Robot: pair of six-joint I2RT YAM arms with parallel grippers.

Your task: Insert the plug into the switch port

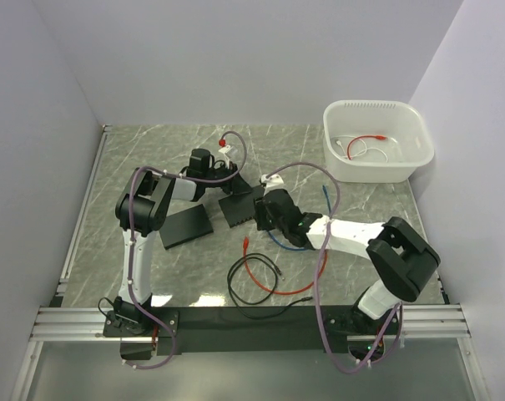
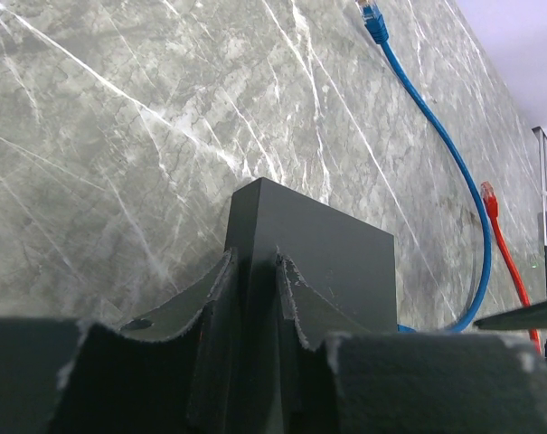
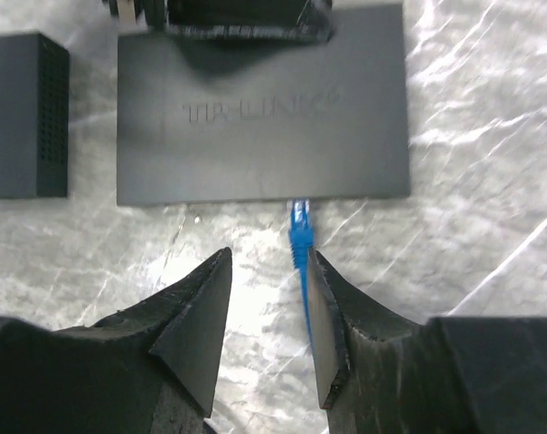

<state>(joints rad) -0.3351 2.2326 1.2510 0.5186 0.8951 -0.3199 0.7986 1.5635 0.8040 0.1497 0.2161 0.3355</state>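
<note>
Plug meets switch [image 3: 255, 154] edge, right claw [image 3: 268, 258] parted; left claw [image 2: 253, 262] pinches switch; marbled tabletop [image 1: 152, 154], white walls [image 1: 252, 58].

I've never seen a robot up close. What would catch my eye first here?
A black switch lies in the middle: the left tool clamps its far edge, while the right tool sits open at the near edge, where a blue plug meets it. A white tub sits at the far right, and a red cable and a black cable lie looped in front.
</note>
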